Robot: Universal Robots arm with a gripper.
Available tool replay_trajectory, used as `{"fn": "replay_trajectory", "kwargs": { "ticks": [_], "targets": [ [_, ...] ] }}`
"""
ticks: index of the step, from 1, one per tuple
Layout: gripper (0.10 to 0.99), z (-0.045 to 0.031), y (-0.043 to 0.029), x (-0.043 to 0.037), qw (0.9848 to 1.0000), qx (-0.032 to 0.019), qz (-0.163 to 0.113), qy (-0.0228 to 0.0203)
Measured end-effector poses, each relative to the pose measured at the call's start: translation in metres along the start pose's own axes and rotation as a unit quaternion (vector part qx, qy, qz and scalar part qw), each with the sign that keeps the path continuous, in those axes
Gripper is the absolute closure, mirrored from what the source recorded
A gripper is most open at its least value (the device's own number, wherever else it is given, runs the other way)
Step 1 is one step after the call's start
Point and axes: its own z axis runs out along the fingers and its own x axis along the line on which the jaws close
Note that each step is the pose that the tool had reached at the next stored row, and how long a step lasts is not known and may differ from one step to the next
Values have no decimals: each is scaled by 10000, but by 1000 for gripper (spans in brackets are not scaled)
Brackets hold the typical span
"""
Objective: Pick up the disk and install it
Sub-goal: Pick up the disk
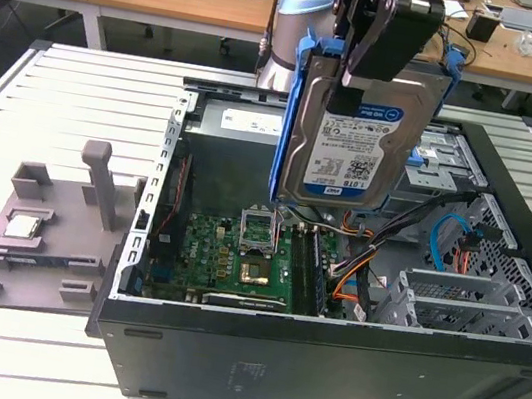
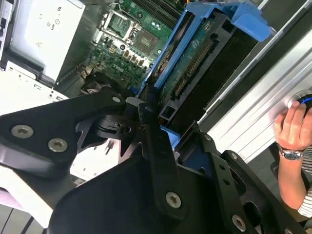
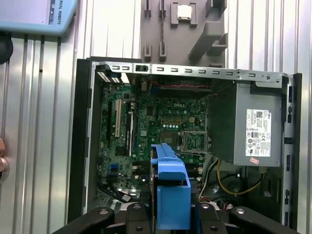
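Observation:
The disk [image 1: 357, 138], a silver hard drive with a white-and-blue label in a bright blue bracket, hangs upright in the air above the open computer case [image 1: 321, 365]. My gripper [image 1: 376, 50] is shut on its upper end from above. In the second wrist view the black fingers [image 2: 151, 131] clamp the disk [image 2: 195, 73], seen edge-on with its circuit board side showing. The first wrist view looks straight down on the blue bracket [image 3: 170, 187] over the motherboard [image 3: 156, 131].
A grey fixture plate [image 1: 33, 234] holding a square processor chip [image 1: 24, 225] lies at the exterior view's left of the case. Drive cages and orange and blue cables [image 1: 439, 257] fill the case's right side. A person's hand [image 2: 292, 126] rests on the slatted table.

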Motion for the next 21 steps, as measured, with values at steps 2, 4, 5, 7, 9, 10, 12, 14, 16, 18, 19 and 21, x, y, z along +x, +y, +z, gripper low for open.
{"fn": "replay_trajectory", "kwargs": {
  "ticks": [2,4,5,7,9,10,12,14,16,18,19,21],
  "targets": [
    [718,1,1,27,10000,0,0,0],
    [718,3,3,70,10000,0,0,0],
    [718,3,4,88,10000,0,0,0],
    [718,5,6,145,10000,0,0,0],
    [718,5,9,198,10000,0,0,0],
    [718,5,10,229,10000,0,0,0],
    [718,5,12,279,10000,0,0,0],
    [718,5,14,320,10000,0,0,0],
    [718,5,16,373,10000,0,0,0],
    [718,6,18,419,10000,0,0,0],
    [718,6,19,436,10000,0,0,0],
    [718,6,21,479,10000,0,0,0]
  ]
}}
